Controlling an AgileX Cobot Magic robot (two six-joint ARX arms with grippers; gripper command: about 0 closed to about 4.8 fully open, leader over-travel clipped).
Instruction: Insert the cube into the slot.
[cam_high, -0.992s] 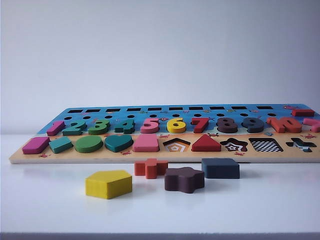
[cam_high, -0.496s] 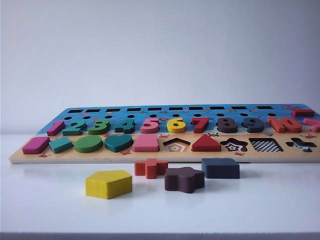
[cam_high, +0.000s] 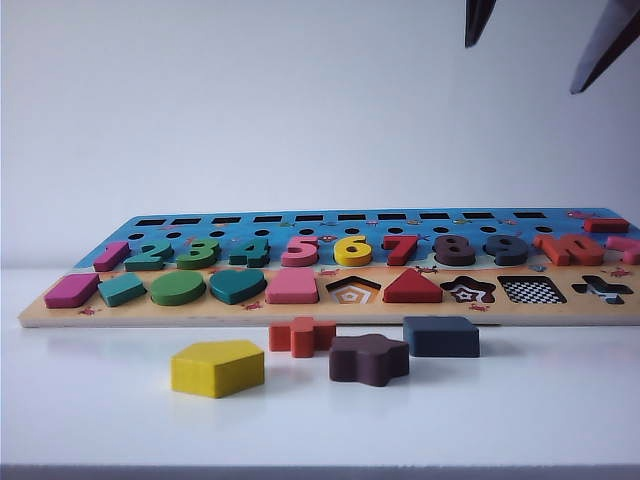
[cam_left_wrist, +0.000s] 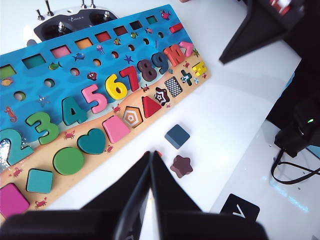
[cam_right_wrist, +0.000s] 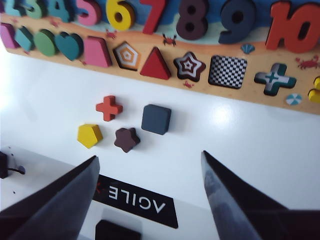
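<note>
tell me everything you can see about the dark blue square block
The cube is a flat, navy square block with rounded corners and a matte painted look. It lies flat on the white table, in front of the puzzle board, untouched. The brown star block sits close beside it; no contact shows. Neither hand is near it.

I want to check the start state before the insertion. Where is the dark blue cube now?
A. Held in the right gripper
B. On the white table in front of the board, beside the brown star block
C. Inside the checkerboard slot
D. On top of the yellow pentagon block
B: the dark blue cube lies on the white table near the brown star block; the checkerboard slot is empty, and the right gripper is open and holds nothing.
</note>
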